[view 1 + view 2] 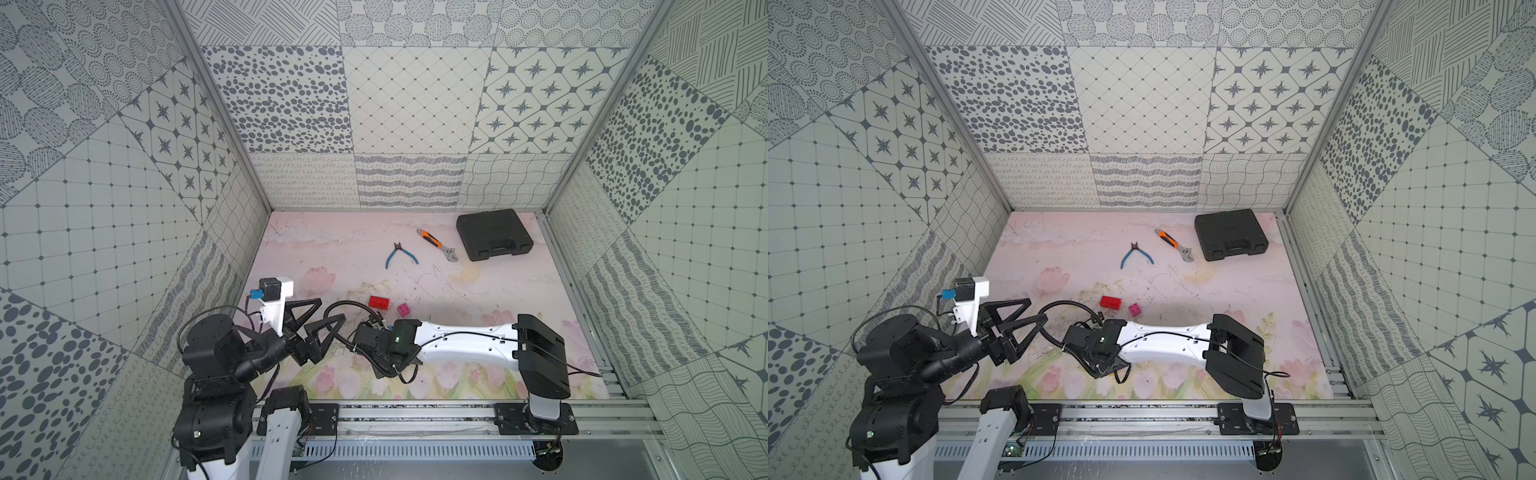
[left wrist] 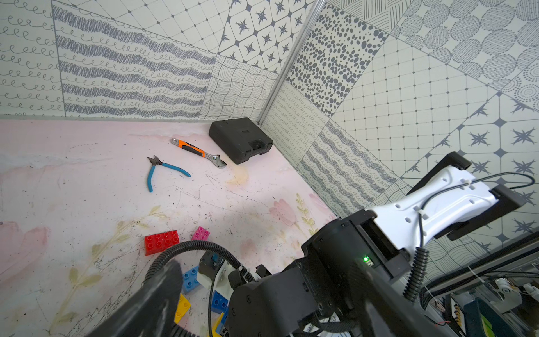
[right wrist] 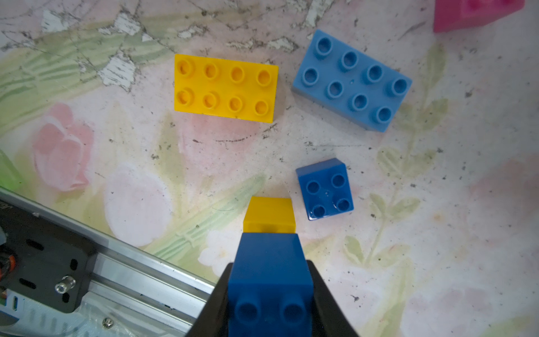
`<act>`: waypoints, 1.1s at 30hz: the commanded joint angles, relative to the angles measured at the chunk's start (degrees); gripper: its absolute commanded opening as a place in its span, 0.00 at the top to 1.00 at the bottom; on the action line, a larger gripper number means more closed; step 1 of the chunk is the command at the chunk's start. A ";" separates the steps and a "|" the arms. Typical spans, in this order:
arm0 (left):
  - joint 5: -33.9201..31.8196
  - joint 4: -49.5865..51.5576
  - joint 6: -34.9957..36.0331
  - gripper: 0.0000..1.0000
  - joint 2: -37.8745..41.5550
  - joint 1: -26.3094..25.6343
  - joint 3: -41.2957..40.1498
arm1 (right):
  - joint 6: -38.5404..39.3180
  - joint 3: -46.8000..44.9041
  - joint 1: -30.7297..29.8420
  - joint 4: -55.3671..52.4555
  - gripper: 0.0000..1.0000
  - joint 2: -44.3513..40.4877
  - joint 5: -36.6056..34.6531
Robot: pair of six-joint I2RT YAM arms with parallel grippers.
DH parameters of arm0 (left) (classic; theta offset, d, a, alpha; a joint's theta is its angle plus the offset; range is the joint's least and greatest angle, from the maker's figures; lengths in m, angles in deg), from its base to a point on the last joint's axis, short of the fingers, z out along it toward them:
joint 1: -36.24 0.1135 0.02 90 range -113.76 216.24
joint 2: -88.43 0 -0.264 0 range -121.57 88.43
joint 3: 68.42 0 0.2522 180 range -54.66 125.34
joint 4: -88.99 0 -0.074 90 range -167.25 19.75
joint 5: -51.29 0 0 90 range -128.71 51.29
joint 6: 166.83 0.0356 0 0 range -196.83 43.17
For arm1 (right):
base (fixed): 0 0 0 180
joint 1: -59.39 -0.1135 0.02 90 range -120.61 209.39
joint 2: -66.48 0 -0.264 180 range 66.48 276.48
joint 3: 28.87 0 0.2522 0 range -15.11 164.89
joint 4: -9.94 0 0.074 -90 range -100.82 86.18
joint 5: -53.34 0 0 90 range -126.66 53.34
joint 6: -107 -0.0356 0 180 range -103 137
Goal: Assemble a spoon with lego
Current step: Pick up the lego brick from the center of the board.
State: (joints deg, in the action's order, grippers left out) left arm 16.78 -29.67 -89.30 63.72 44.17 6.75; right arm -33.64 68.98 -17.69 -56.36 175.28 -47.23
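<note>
Over the near part of the desk [image 1: 457, 282], the right tool [image 3: 269, 291] is clamped narrowly on a dark blue brick [image 3: 269, 262] with a small yellow brick [image 3: 269, 214] joined to its far end. We take this pair to be the start of the spoon [image 3: 271, 248]. The rest of the lego [image 3: 233, 96] lies loose on the desk: a long yellow brick [image 3: 226, 87], a light blue brick [image 3: 351, 80] beside it, a dark blue square brick [image 3: 325, 189] just beside the held pair, and farther off a red brick [image 1: 378, 302] and a pink brick [image 1: 403, 309]. The left tool [image 1: 332, 308] stands wide and empty, near the right wrist.

We judge the handle is in hand and the head is not begun. Next we would bring the yellow end squarely over a loose brick's studs — the dark blue square looks nearest — and press straight down.
</note>
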 commanded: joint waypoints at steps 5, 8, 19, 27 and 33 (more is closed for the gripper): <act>-0.36 -0.16 0.95 0.09 0.32 -0.37 -0.11 | -2.62 -1.37 -0.62 1.10 0.89 -0.97 -0.20; -0.42 -0.29 0.87 0.09 0.31 -0.41 -0.40 | -2.46 -1.50 -0.62 0.79 0.89 -0.23 -0.57; -0.60 -0.12 0.96 0.08 0.50 -0.40 -0.58 | -2.27 -2.15 -0.24 0.46 0.89 0.35 -1.00; -0.83 -0.01 1.04 0.09 0.81 -0.53 -0.93 | -3.82 -3.31 -0.69 0.33 0.90 0.71 -0.51; -1.10 0.06 1.13 0.08 0.80 -0.65 -1.02 | -8.05 -4.83 -2.52 -0.23 0.91 1.53 -3.65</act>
State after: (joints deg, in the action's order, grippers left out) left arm 15.95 -29.46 -89.30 64.29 44.12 5.92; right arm -37.92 67.19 -19.07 -54.93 175.28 -50.07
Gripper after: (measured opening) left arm 0.916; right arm 0.358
